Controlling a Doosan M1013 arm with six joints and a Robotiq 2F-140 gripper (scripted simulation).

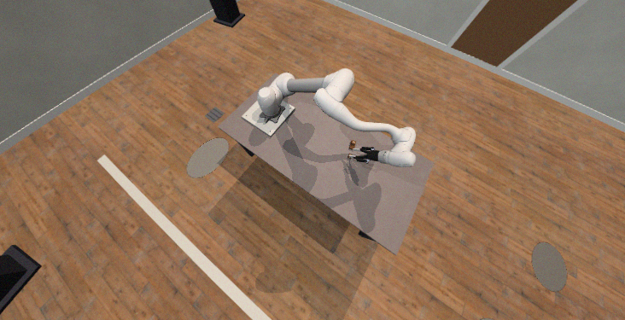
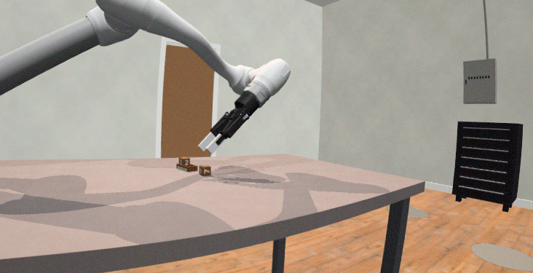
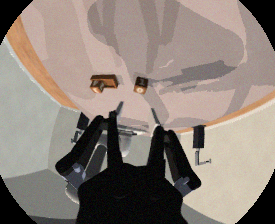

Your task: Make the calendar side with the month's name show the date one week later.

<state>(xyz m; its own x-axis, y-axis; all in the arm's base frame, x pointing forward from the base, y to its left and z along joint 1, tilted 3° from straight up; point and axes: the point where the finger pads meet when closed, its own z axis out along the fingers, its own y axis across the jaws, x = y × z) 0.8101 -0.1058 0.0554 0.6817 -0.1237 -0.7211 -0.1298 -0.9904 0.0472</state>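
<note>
Nearest the exterior camera, a loose cube (image 2: pixel 204 170) sits on the bench (image 2: pixel 261 204) just beside the tray (image 2: pixel 186 167), which holds a second cube (image 2: pixel 184 161). Above and beyond hang the gripper (image 2: pixel 208 145) jaws, partly parted, holding nothing. Regrasping off-centre risks tipping the cube, leaving its digit sideways.

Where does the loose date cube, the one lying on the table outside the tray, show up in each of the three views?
Top: the loose cube is mostly hidden at the gripper fingertips; the brown speck just above is the tray.
Exterior: on the table, right of the tray, below the raised gripper.
Wrist: the right one of two brown blocks, above the fingers.
Shared landmark: the tray with its cube.
</note>
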